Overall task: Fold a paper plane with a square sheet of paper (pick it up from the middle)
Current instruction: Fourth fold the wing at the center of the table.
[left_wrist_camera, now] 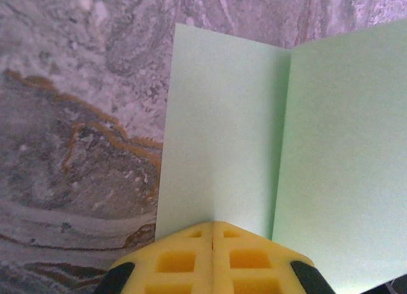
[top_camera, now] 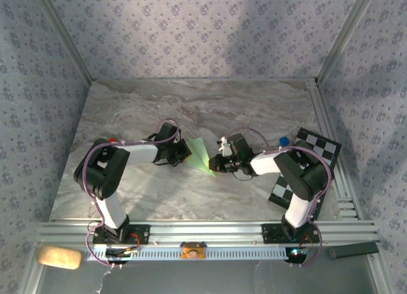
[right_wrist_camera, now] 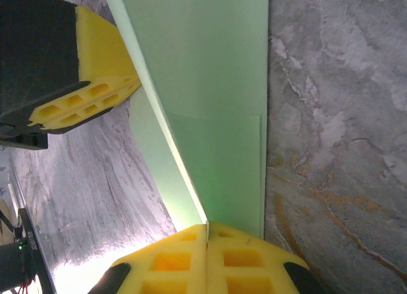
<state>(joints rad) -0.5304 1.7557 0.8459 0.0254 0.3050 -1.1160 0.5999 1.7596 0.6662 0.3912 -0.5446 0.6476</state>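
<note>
Status: the square sheet of paper [top_camera: 201, 155] is seen over the counter [top_camera: 191, 103], left of the checkered board [top_camera: 305, 167]. It is creased down the middle, with the halves angled in a V. In the top view its long axis is laid far-left to near-right, with the narrow end pointed toward the board. The left tool [top_camera: 187, 153] is pressed together on the sheet edge away from the board. The right tool [top_camera: 215, 165] is clamped on the narrow end, board side.
</note>
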